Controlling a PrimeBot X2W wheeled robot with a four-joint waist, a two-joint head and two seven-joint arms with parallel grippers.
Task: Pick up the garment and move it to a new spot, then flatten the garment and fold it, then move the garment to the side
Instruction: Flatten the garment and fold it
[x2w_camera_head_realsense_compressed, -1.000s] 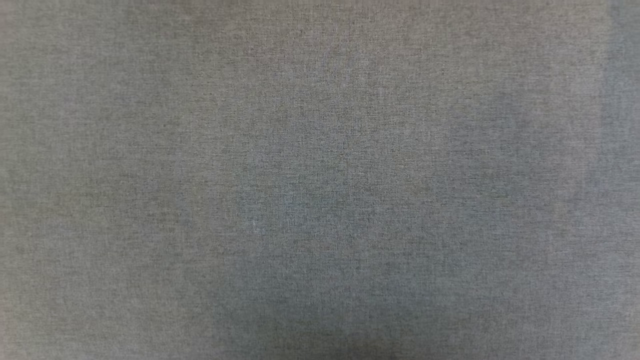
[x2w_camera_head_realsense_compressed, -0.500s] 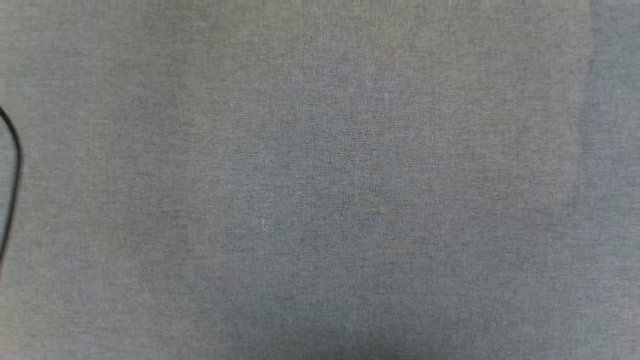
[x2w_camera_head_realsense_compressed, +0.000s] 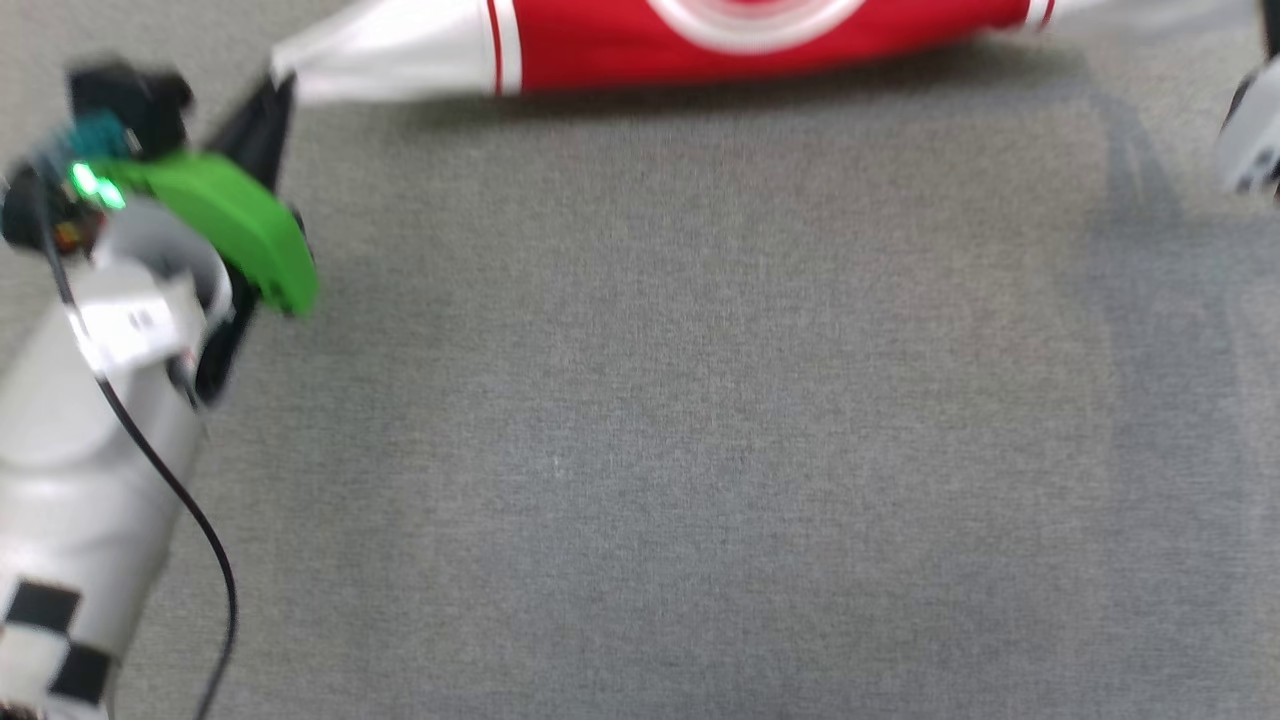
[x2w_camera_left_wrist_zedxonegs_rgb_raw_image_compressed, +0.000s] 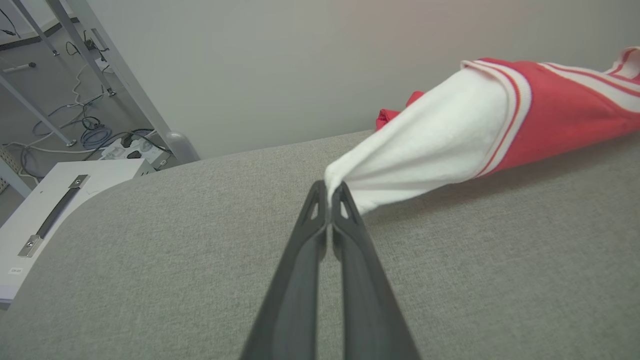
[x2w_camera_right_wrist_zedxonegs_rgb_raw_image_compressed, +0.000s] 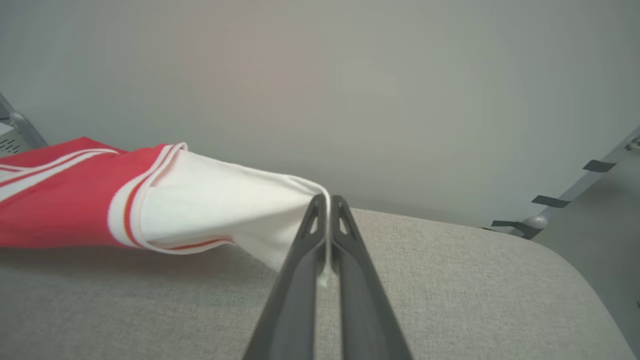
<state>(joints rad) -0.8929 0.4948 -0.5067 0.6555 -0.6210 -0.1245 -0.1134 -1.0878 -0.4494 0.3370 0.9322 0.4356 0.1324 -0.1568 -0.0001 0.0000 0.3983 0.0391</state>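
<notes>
My left pincer (x2w_camera_left_wrist_zedxonegs_rgb_raw_image_compressed: 330, 192) is clamped shut on the very tip of one white sleeve, and my right pincer (x2w_camera_right_wrist_zedxonegs_rgb_raw_image_compressed: 328, 202) has the other the same way. The garment (x2w_camera_head_realsense_compressed: 720, 40) is stretched between them over the grey surface (x2w_camera_head_realsense_compressed: 640, 450), sleeves lifted clear. Both bites look thin. I judge that spreading the arms further could slip a sleeve free and drop it crumpled.

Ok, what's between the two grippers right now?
The garment, strung between them across the head view's top; the left gripper pinches one white sleeve in its jaws, the right gripper the other.
</notes>
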